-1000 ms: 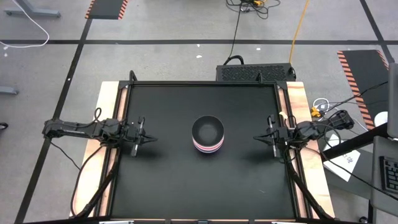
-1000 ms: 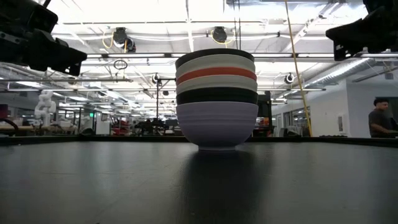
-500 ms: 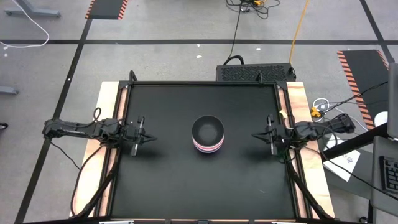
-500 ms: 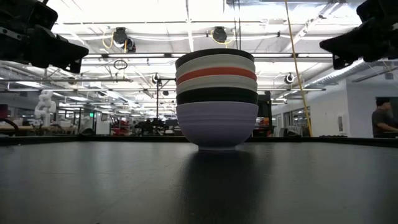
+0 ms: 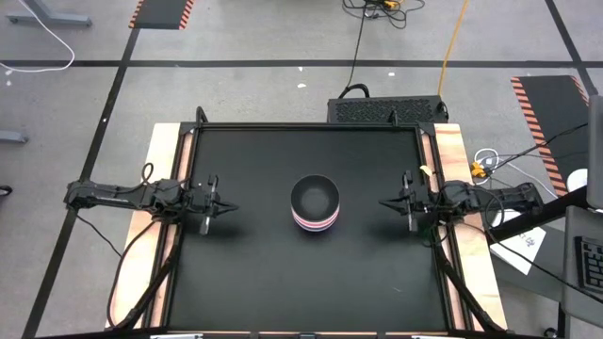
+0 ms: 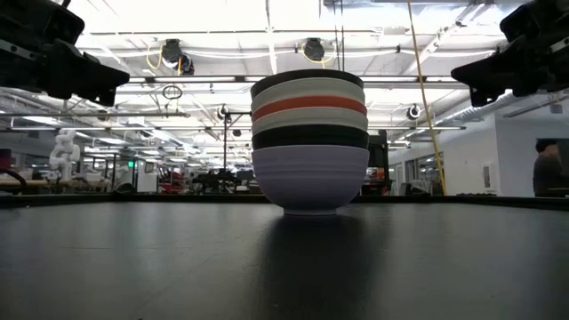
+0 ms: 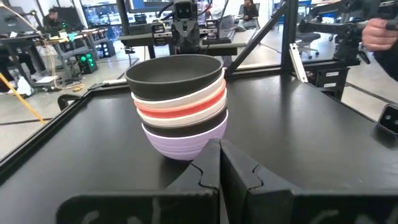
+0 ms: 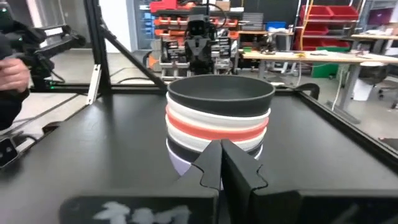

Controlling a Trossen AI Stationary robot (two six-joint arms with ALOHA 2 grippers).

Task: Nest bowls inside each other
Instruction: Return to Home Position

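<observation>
1. Bowls (image 5: 315,204): all six nested in one upright stack, standing near the middle of the black table (image 5: 245,273)
2. Order from the base, low view: lavender bowl (image 6: 309,178) on the table, then lower black bowl (image 6: 309,136), lower white bowl (image 6: 309,120), red bowl (image 6: 309,106), upper white bowl (image 6: 308,90), top black bowl (image 6: 307,76); above the lavender one only rims show
3. Left end effector (image 5: 232,209) closed, holding nothing; its wrist view shows the two fingers (image 7: 208,165) pressed together; it hovers above the table near the left edge, pointing at the stack, well apart from it
4. Right end effector (image 5: 383,202) also closed and empty, fingers (image 8: 211,163) touching each other; near the right edge, aimed at the stack, well apart
5. Stack sits between the two end effectors, roughly level with both in the high view; neither touches it
6. Person (image 6: 544,169) in the room beyond the table, far right of the low view
</observation>
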